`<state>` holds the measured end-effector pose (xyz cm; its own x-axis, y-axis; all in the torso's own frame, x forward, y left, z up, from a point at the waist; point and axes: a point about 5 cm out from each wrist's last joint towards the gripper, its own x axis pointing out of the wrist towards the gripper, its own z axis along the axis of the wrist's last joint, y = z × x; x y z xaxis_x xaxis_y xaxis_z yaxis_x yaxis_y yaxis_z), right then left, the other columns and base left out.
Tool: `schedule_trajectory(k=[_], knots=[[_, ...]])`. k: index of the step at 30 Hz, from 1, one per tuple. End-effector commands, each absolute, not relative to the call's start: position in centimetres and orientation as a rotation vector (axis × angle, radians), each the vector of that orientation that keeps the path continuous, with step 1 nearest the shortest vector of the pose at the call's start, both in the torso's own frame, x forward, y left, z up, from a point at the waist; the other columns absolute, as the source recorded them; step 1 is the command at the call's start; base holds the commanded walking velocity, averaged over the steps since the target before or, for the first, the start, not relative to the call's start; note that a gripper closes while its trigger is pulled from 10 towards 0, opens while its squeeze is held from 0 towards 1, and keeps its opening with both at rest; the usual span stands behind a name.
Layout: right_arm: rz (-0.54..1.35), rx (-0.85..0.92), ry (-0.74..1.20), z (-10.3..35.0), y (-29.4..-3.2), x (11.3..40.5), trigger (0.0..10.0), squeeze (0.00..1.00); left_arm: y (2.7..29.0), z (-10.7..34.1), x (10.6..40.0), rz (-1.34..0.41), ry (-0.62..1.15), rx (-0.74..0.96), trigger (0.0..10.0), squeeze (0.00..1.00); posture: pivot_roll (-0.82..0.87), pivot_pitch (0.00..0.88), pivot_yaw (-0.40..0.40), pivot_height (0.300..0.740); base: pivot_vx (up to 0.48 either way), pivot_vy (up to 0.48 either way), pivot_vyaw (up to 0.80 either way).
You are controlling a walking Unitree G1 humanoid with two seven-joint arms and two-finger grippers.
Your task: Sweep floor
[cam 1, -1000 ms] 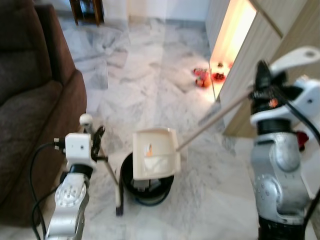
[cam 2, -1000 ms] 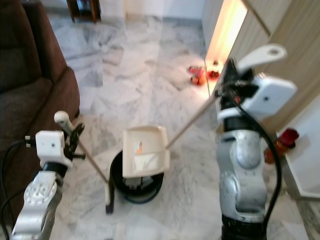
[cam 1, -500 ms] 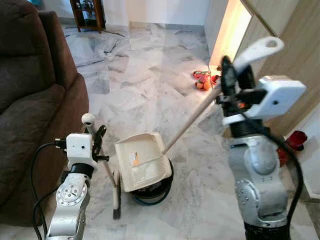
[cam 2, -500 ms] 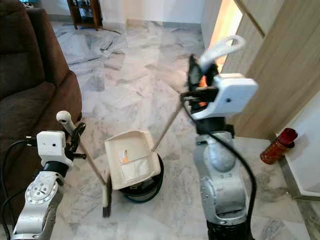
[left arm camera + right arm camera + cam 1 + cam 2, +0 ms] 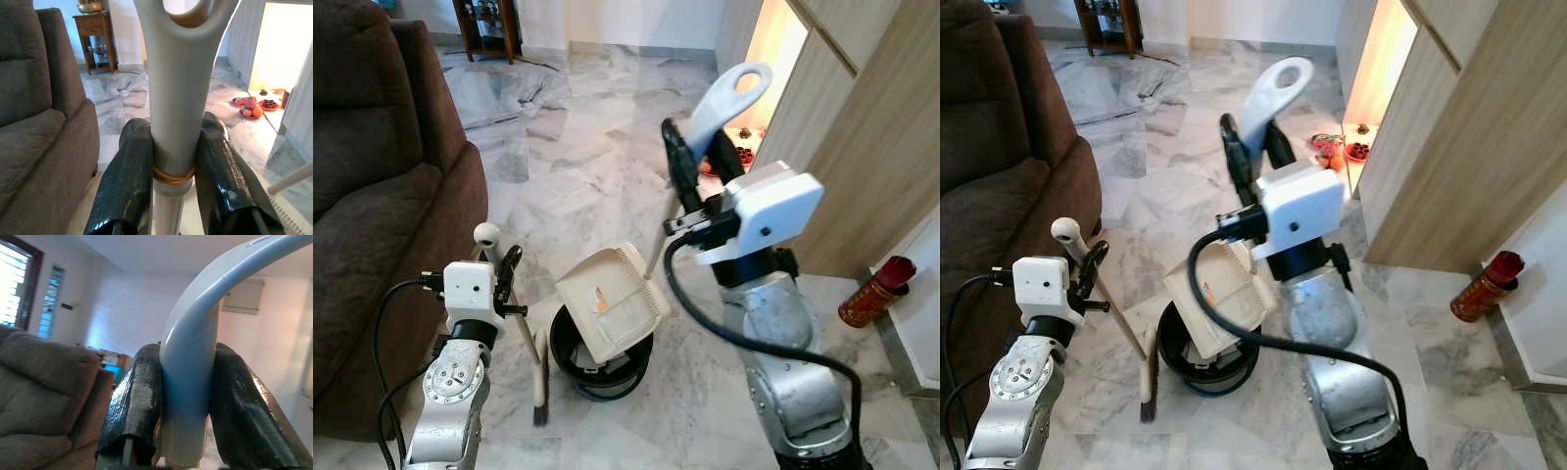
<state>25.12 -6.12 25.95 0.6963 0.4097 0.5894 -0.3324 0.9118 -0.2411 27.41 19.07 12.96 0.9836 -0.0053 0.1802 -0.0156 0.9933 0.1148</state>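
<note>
Dustpan (image 5: pixel 610 304) tilts over the black bin (image 5: pixel 600 357); right gripper (image 5: pixel 697 174) fingers clamp its long handle, left gripper (image 5: pixel 501 279) fingers clamp the broom (image 5: pixel 524 338) just left.

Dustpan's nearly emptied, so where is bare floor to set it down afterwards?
Bare marble floor between the brown sofa and the wooden cabinet. Crowded near the black bin, the dustpan above it and the broom, and by the fruit plates.
</note>
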Motion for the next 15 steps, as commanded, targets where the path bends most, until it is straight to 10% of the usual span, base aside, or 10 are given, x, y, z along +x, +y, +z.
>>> schedule_trajectory(k=[1,15], knots=[[0.458,-0.097,-0.825,27.8,-5.3,23.1,10.0,0.00,19.0,13.8,27.3,0.002,-0.233,0.117,10.0,0.00,0.07,0.126,-0.047,0.740,0.000,0.000,0.00],[0.624,-0.205,-0.917,27.5,-2.1,20.5,10.0,0.00,19.0,13.8,27.3,0.003,-0.233,0.115,10.0,0.00,0.07,0.133,-0.048,0.740,0.000,0.000,0.00]])
